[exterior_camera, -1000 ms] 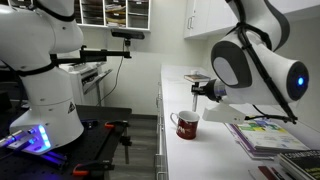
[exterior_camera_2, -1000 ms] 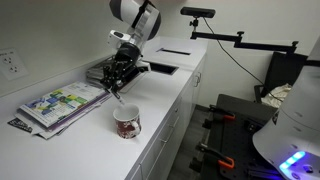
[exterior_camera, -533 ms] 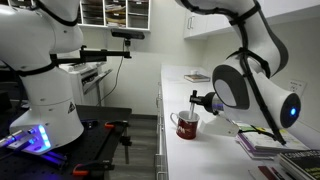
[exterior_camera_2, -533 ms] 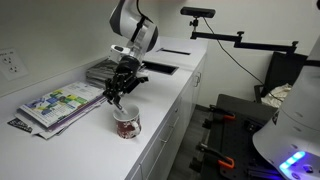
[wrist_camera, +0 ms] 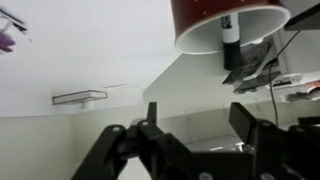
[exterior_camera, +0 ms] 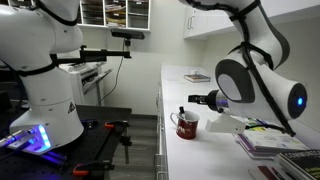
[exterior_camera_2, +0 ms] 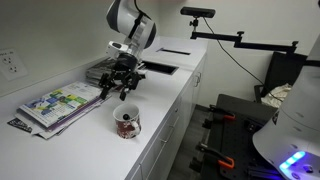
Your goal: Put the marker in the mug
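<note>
The dark red mug (exterior_camera: 186,125) (exterior_camera_2: 127,123) stands on the white counter near its front edge. The marker (exterior_camera: 181,112) stands inside it, its dark end poking above the rim. The wrist view is upside down: there the mug (wrist_camera: 205,12) sits at the top, with the white and black marker (wrist_camera: 229,38) leaning in its light interior. My gripper (exterior_camera: 199,100) (exterior_camera_2: 123,91) (wrist_camera: 197,120) hangs a little above and behind the mug. It is open, with nothing between its two black fingers (wrist_camera: 244,119).
A stack of magazines (exterior_camera_2: 60,102) (exterior_camera: 272,137) lies on the counter beside the mug. Behind it are a dark tray (exterior_camera_2: 160,68) and a small book (exterior_camera: 197,77). The counter's front edge (exterior_camera_2: 165,120) runs close to the mug. My own arm's white base (exterior_camera: 45,80) stands across the aisle.
The gripper came down over the mug with the marker, opened and let it drop in. It is now a little lower than before.
</note>
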Action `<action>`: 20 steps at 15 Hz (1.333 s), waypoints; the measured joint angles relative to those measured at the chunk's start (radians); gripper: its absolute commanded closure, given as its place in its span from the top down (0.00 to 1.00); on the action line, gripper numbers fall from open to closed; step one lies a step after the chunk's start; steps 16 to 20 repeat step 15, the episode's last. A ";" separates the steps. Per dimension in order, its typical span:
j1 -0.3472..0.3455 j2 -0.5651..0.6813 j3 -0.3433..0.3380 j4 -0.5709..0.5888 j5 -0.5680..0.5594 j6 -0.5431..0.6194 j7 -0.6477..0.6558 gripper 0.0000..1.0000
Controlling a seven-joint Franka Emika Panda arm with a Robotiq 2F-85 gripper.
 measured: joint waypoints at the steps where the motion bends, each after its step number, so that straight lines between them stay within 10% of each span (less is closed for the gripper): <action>1: 0.015 -0.021 -0.009 -0.012 -0.004 0.037 0.015 1.00; 15: 0.221 -0.352 -0.011 -0.340 -0.207 0.733 0.487 1.00; 20: 0.221 -0.352 -0.011 -0.340 -0.207 0.733 0.487 1.00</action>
